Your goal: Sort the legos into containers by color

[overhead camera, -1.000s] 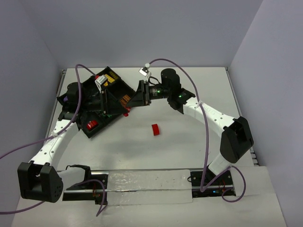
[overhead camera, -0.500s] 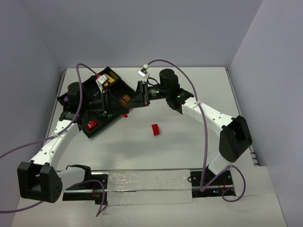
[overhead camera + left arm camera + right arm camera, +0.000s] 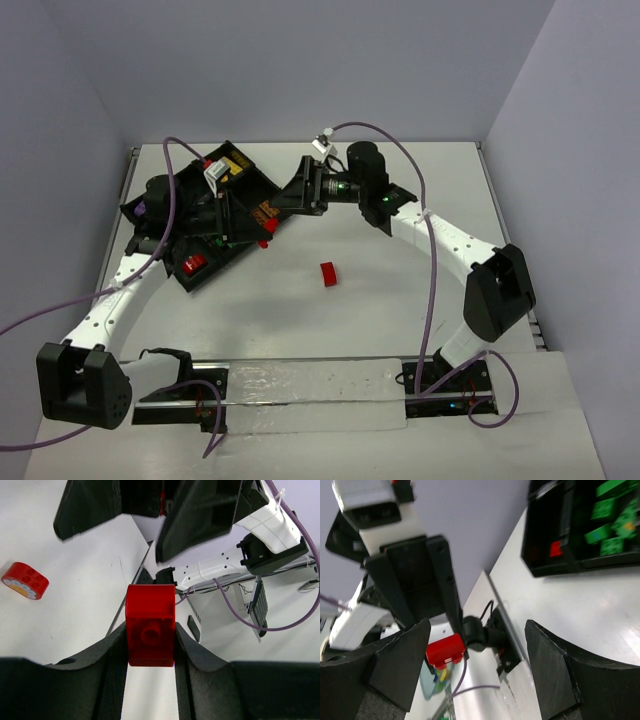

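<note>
Red brick (image 3: 150,625), squarish and glossy with a round boss on the face toward the wrist camera, sits pinched between the fingers of my left gripper (image 3: 150,652), just beside the right-hand edge of the black tray (image 3: 250,172). It is held well clear of the table. My right gripper (image 3: 477,630) stands spread wide with nothing between its fingers, facing the left one at close quarters.

A second red piece (image 3: 328,274), rounded at the ends with pale circles on one face, lies alone on the table, well apart from the tray. Inside the tray I see green bricks (image 3: 610,522) in one compartment, a red one (image 3: 555,549) beside them, and yellow-orange ones (image 3: 232,166) at the far corner.

The table (image 3: 380,320) is matte white. Plain lavender-grey walls (image 3: 300,60) close it in on three sides, and purple cables (image 3: 432,250) trail along both arms.
</note>
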Controlling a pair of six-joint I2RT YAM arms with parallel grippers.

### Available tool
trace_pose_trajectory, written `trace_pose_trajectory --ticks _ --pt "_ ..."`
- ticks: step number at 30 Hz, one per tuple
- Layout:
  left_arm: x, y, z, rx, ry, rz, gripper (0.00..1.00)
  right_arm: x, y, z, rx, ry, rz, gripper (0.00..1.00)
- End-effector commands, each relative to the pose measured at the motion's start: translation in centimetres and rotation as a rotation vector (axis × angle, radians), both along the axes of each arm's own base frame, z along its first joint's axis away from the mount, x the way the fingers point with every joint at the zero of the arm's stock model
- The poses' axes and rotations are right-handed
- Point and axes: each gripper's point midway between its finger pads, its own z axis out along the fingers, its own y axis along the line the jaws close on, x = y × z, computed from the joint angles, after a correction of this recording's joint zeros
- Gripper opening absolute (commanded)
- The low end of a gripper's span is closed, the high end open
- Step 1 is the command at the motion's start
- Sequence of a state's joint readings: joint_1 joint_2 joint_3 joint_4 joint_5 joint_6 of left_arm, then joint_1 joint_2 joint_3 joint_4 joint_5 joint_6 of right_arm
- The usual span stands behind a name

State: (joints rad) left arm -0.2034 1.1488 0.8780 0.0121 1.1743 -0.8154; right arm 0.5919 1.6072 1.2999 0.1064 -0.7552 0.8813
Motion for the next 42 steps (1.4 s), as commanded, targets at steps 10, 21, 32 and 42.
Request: trace_pose_trajectory --ticks 10,21,32,42 --pt "6.5 6.0 -4.1 0.254 0.081 0.395 0.0 3.8 -7.1 -0.3 -0.252 -0.079 -0.421 0.84" --pt "8.9 23.1 -10.5 0.861 0.309 1.308 0.0 3.1 -12.4 -7.7 -0.497 -0.014 -0.546 0.84" --pt "9.6 26.5 -14.2 1.059 0.341 1.407 0.11 2.7 -13.4 -10.2 -0.599 -0.015 -0.531 0.84" --pt "10.9 25.0 -15.5 1.041 0.37 1.324 0.64 1.8 -14.1 -11.0 -0.615 -0.001 -0.539 0.84"
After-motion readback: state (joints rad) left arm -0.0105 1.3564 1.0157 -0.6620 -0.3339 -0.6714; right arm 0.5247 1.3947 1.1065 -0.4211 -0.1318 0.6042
